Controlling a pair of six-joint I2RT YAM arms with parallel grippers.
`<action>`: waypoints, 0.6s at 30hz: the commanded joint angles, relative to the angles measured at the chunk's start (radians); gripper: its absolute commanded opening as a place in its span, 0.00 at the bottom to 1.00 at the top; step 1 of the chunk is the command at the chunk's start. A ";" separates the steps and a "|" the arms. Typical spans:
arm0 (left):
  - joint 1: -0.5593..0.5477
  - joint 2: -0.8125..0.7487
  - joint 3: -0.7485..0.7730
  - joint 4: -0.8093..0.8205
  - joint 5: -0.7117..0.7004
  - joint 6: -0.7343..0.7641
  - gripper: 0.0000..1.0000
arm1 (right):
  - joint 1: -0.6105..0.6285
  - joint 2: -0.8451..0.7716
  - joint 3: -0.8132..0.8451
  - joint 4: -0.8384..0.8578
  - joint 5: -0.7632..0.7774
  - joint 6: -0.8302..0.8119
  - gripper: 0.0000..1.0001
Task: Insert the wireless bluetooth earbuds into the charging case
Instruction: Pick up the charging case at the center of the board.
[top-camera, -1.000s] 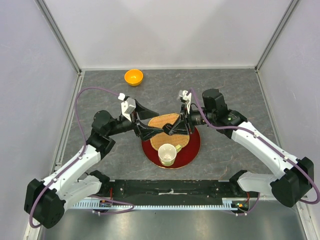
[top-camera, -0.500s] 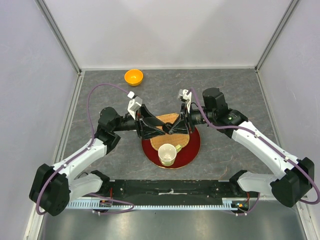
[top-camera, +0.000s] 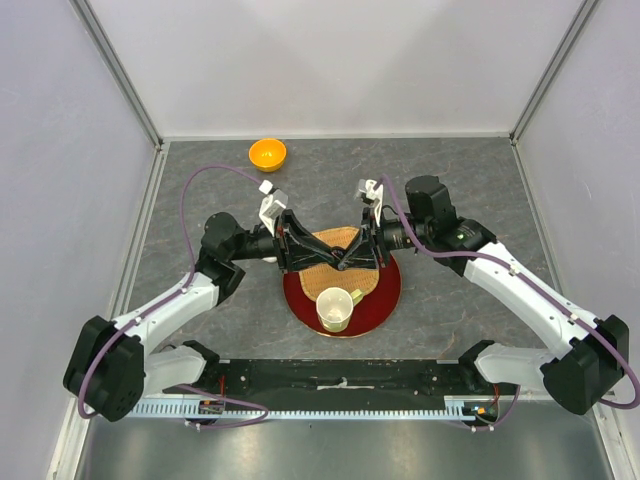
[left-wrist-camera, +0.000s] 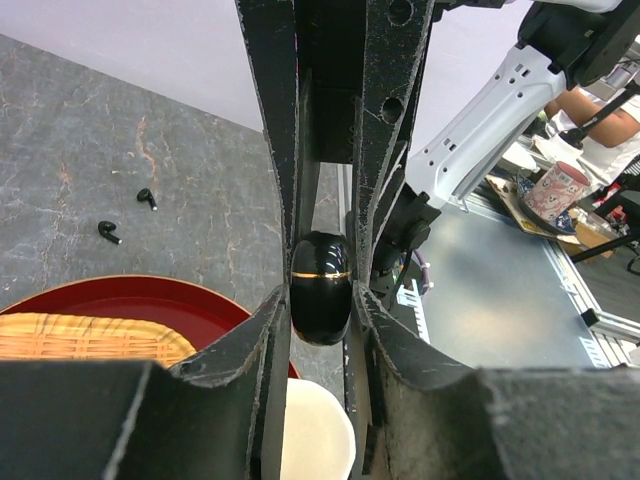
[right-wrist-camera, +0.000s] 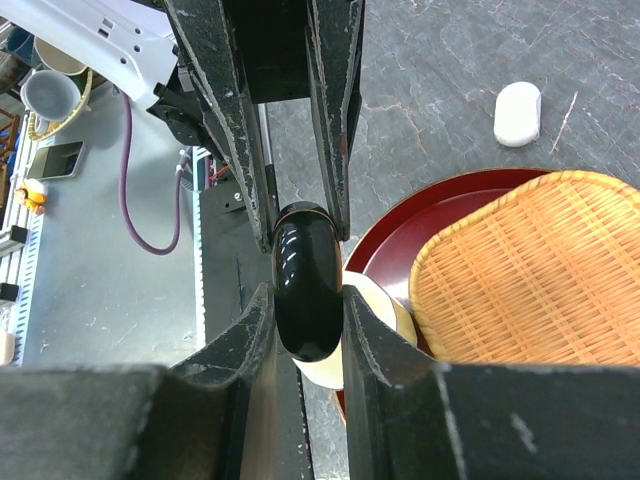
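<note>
Grey marbled worktop (top-camera: 450, 180), pale walls around. Right fingers pinch the glossy black charging case (left-wrist-camera: 320, 285) while left fingers close on it from the opposite side, above the red tray (left-wrist-camera: 150, 300), near the cream cup (top-camera: 334, 309). Two black earbuds (left-wrist-camera: 109, 232) lie loose on the worktop beyond the tray.

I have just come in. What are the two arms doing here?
Both arms meet above the red tray. The right gripper holds the black charging case, and the left gripper is closing on it from the opposite side. Its seam looks closed. Two black earbuds lie loose on the table beside the tray, not yet inserted.
</note>
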 joint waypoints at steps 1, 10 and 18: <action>-0.033 0.007 0.047 0.064 0.029 -0.043 0.34 | 0.000 -0.006 0.043 0.050 0.012 -0.002 0.00; -0.044 0.011 0.054 0.066 0.043 -0.044 0.43 | 0.000 0.003 0.047 0.058 0.015 0.010 0.00; -0.050 0.028 0.064 0.055 0.046 -0.041 0.35 | 0.001 0.006 0.050 0.070 0.017 0.023 0.00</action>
